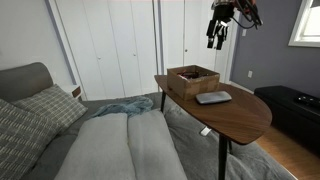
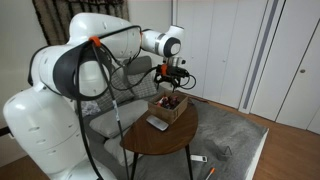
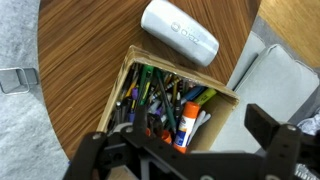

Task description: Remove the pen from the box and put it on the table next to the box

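The jaws hang well above the box (image 1: 193,78), at the upper right of an exterior view, apart and empty, probably so they can line up a straight drop. The pen (image 3: 140,92) lies among many others in the box at the centre of the wrist view, beside a glue stick (image 3: 188,122). A grey case (image 3: 180,32) sits on the worktop (image 1: 245,118) nearby.

1. We see open air between the black gripper (image 1: 217,43) and the small square brown cardboard box (image 1: 193,79) below.
2. Packed pens (image 3: 150,95) and a white glue stick (image 3: 186,125) crowd it.
3. A flat grey rectangular case (image 1: 213,97) lies just beside it; the oval brown wooden tabletop (image 1: 245,115) beyond is bare.
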